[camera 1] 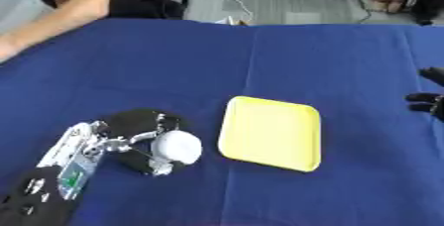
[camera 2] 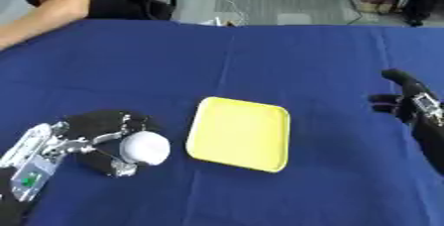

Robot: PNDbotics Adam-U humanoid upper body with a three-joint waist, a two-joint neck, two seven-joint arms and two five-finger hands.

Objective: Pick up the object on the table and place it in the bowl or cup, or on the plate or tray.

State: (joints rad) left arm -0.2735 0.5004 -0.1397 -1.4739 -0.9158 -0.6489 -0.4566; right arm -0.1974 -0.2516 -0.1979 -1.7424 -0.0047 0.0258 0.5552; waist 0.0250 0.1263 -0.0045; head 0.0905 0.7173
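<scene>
A yellow tray point(camera 1: 270, 133), square with rounded corners, lies flat near the middle of the blue tabletop point(camera 1: 329, 61), and everything else is placed here in relation to it. Just beside the tray's left edge, without touching it, sits a round white object point(camera 1: 177, 146), the thing to be picked up. It is in the robot's left hand point(camera 1: 138, 138), whose black and silver fingers are curled round it from the side away from the tray and from underneath, so that the white surface shows between them. Whether the object is resting on the cloth or is lifted slightly off it cannot be told. The left forearm, with silver joints and a small green patch, runs from the hand away from the tray toward the lower left corner. Well apart from the tray on its right side, near the edge of the right eye view, the robot's right hand point(camera 2: 406, 100) hovers with its fingers relaxed and pointing toward the tray, holding nothing. The tray itself carries nothing. Beyond the tray, at the far left edge of the tabletop, a person's bare forearm point(camera 1: 61, 14) leans in over the cloth, touching neither the tray nor the white object.
</scene>
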